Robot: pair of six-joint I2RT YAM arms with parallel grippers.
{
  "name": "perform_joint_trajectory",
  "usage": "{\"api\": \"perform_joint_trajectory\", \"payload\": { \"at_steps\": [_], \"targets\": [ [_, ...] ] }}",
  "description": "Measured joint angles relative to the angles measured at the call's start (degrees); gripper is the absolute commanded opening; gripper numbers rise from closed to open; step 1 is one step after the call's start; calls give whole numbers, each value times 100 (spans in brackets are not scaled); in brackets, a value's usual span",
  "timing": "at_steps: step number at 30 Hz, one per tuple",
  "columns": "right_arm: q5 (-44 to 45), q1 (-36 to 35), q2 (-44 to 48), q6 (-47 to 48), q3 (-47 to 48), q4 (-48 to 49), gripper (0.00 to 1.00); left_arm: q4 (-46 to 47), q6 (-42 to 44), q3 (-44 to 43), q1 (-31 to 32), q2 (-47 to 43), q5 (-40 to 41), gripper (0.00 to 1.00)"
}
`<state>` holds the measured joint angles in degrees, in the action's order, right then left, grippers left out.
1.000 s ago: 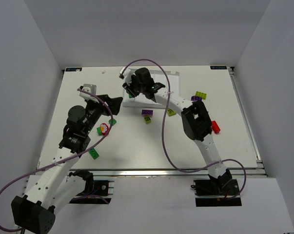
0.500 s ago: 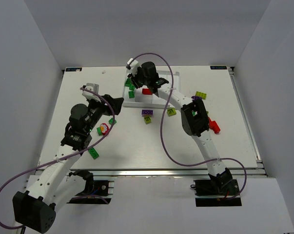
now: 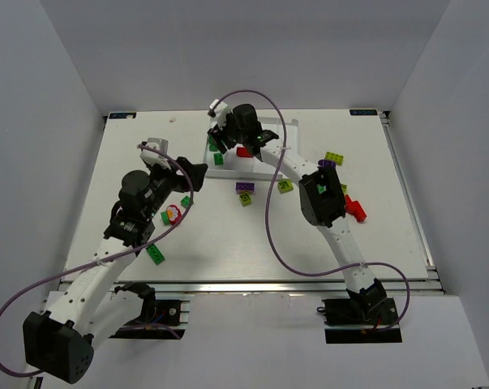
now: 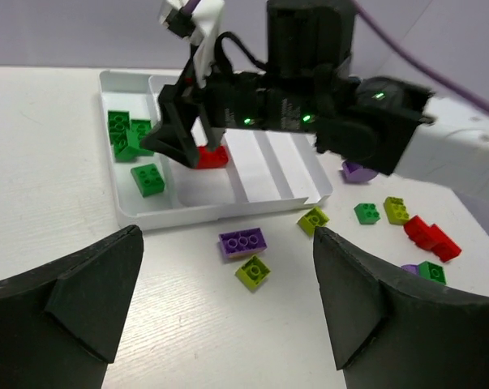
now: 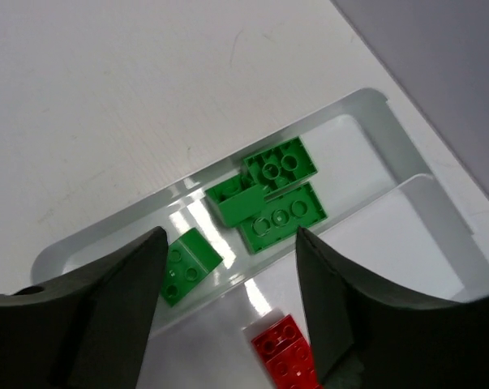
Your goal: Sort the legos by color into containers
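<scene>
Right jaws parted over the tray (image 5: 372, 113) corner, red lego (image 5: 283, 352) lying free.

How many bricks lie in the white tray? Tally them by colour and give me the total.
green plastic studded bricks: 4
red plastic studded brick: 1
Total visible in the white plastic tray: 5 (the right arm hides part of the tray)
</scene>
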<state>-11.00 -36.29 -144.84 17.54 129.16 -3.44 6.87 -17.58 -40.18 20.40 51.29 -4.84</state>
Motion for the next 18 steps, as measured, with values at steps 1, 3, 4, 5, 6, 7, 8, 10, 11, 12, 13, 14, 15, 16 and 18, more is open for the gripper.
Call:
{"api": "perform_joint_trajectory", "payload": {
  "at_steps": [1, 3, 4, 5, 6, 7, 8, 10, 11, 12, 13, 14, 15, 16, 18],
  "targets": [
    [-85, 20, 22, -9, 9, -140, 74, -24, -2, 0, 0, 55, 37, 96],
    [-437, 101, 208, -2, -151, -514, 76, -140, -13, -26, 0, 216, 151, 98],
    [-758, 168, 424, -9, -404, -688, 75, -254, -31, -76, 0, 354, 238, 98],
    [-1091, 254, 765, -17, -876, -693, 72, -385, -42, -162, 0, 522, 334, 98],
    [-1423, 350, 1235, -31, -1515, -778, 62, -501, -48, -245, 0, 699, 413, 98],
    [-1740, 457, 1755, -15, -2177, -837, 56, -616, -59, -328, 0, 894, 509, 98],
    [-2002, 555, 2369, -11, -2868, -857, 50, -699, -79, -385, 0, 1049, 595, 98],
    [-2302, 734, 3412, 15, -3989, -811, 25, -901, -118, -452, 0, 1335, 778, 98],
    [-2455, 828, 4339, 98, -4708, -809, 17, -1021, -131, -485, 0, 1493, 857, 97],
    [-2581, 848, 4916, 125, -5073, -796, 10, -1108, -133, -516, 0, 1624, 896, 96],
    [-2728, 826, 5530, 111, -5418, -669, 11, -1220, -133, -564, 0, 1773, 927, 93],
    [-2879, 778, 6089, 90, -5665, -603, 15, -1327, -125, -616, 0, 1937, 940, 90],
    [-3049, 726, 6575, 83, -5851, -551, 35, -1425, -98, -671, 0, 2074, 940, 88],
    [-3222, 682, 6946, 42, -5967, -533, 49, -1550, -63, -752, 4, 2240, 922, 84],
    [-3565, 603, 7519, 13, -6159, -470, 65, -1759, 66, -914, 24, 2570, 894, 84]
  ]
}}
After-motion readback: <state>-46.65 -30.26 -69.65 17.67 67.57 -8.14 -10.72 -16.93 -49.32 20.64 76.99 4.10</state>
